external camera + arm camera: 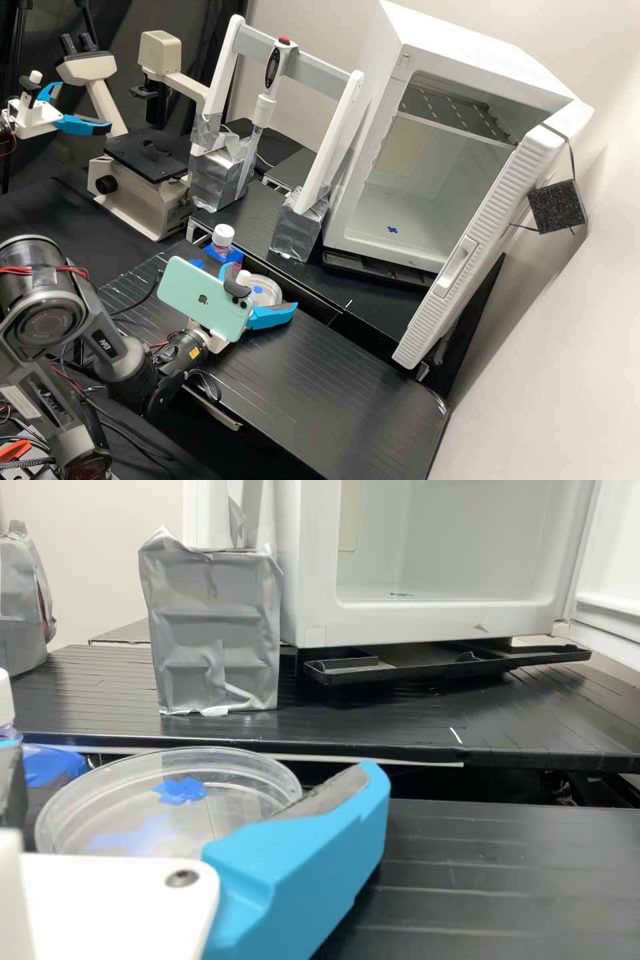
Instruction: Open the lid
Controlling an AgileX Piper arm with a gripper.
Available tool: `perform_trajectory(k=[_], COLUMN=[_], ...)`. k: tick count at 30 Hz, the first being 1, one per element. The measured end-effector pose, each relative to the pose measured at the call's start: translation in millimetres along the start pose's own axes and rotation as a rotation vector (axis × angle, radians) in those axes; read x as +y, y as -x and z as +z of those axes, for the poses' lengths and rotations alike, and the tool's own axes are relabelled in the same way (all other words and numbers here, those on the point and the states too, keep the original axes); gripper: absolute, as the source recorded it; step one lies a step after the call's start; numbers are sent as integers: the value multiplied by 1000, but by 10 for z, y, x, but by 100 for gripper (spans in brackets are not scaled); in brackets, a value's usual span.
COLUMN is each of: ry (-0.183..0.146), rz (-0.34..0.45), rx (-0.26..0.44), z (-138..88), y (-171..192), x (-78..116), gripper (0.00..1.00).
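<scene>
Pincer (262,287) closed around clear dish (170,810)

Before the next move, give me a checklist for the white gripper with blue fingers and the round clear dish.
1. White gripper with two bright blue fingers closed: ok.
2. Round, clear dish with blue marks between the fingers: ok, by the high view.
3. Dish level on the black, ridged bench: ok.
4. Lid seated on the dish: cannot tell.
5. Fingers free of contact with the dish's rim: cannot tell.
6. White-capped bottle near the dish upright: ok.
</scene>
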Motion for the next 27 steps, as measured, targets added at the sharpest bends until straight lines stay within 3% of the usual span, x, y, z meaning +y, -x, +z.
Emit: perform_trajectory(k=[22, 27], ry=[-5, 7], rz=[1, -12], rx=[5, 19], z=[5, 5], y=[-6, 20], x=[-4, 15], gripper=[0, 0])
